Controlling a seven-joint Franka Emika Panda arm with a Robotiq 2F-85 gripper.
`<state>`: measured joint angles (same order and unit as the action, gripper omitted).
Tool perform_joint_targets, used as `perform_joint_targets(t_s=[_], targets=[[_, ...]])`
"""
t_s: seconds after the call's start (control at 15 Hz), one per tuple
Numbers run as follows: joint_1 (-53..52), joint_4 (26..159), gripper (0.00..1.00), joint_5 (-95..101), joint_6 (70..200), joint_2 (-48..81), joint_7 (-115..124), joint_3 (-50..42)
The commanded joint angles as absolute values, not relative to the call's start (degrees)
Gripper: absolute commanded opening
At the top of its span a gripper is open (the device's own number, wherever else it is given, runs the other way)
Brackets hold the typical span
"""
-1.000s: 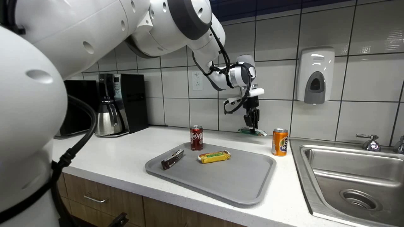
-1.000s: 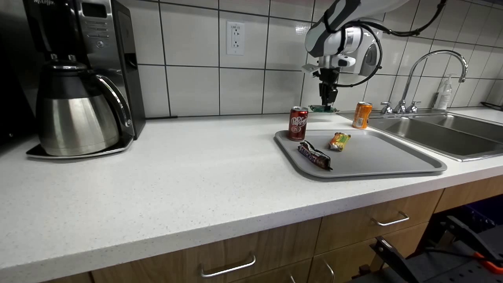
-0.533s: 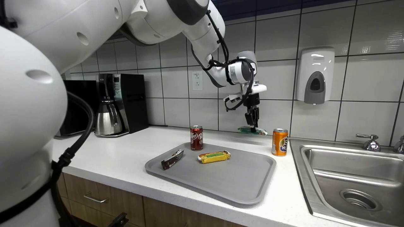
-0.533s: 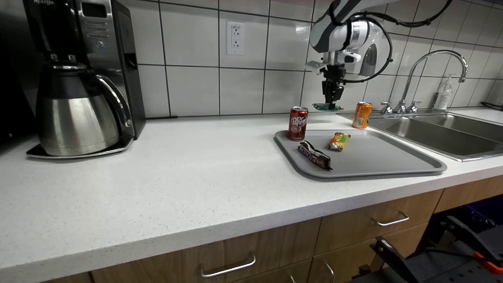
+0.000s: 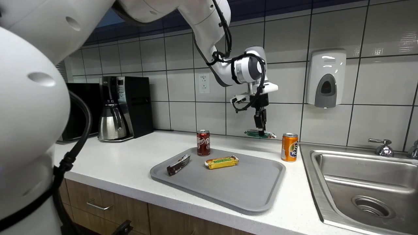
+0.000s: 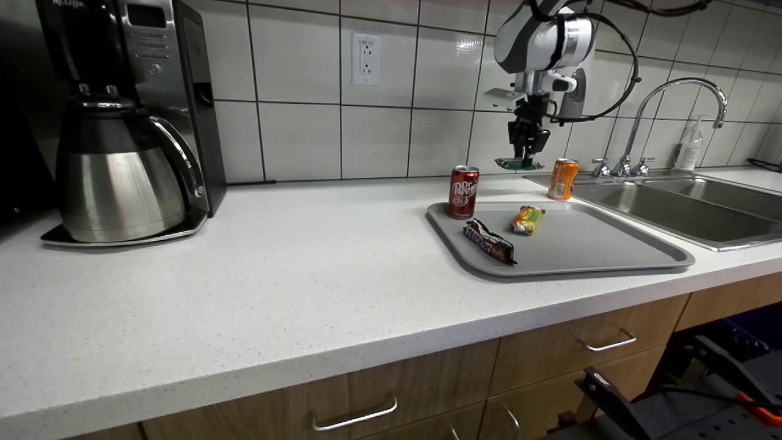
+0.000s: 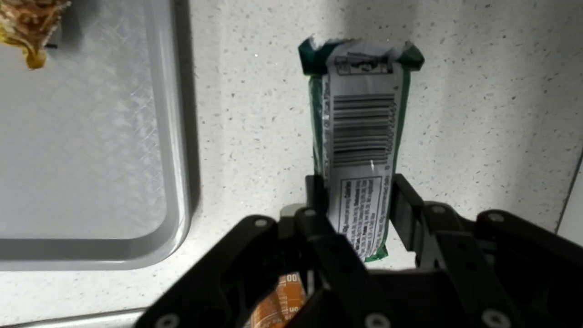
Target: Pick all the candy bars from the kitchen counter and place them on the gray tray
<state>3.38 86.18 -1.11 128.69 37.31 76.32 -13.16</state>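
My gripper [image 7: 357, 193] is shut on the green candy bar [image 7: 360, 123], one finger on each long side. In both exterior views the gripper [image 5: 261, 132] [image 6: 523, 160] holds the green bar [image 5: 250, 133] [image 6: 509, 164] level above the kitchen counter [image 5: 137, 160], behind the gray tray [image 5: 241, 189]. The tray's edge also shows in the wrist view [image 7: 175, 173], left of the bar. The dark candy bar [image 5: 178, 165] [image 6: 490, 242] lies on the tray. The yellow candy bar [image 5: 222, 162] [image 6: 527, 220] lies on the tray too; only its end shows in the wrist view [image 7: 27, 32].
A dark red can [image 5: 203, 143] [image 6: 463, 192] stands on the tray's back corner. An orange can [image 5: 289, 147] [image 6: 562, 179] stands on the counter between tray and steel sink [image 5: 310, 182]. The tiled wall [image 5: 210, 114] runs close behind the gripper. A coffee maker [image 6: 122, 165] stands farther along the counter.
My gripper, with the green bar held in it, has risen slightly and shifted toward the orange can in an exterior view. The bars on the tray and the cans have not moved.
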Motion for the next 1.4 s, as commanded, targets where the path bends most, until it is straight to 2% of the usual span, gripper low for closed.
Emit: perform_joint_targets(t_s=[0.0, 0.73, 1.33], targets=[[3.62, 96.79, 0.14, -0.56, 132.79, 29.96, 71.87, -12.58], [3.54, 113.44, 0.14, 0.73, 141.97, 20.48, 63.27, -13.69], [4.74, 121.19, 0.14, 1.72, 143.79, 16.27, 55.64, -15.21]])
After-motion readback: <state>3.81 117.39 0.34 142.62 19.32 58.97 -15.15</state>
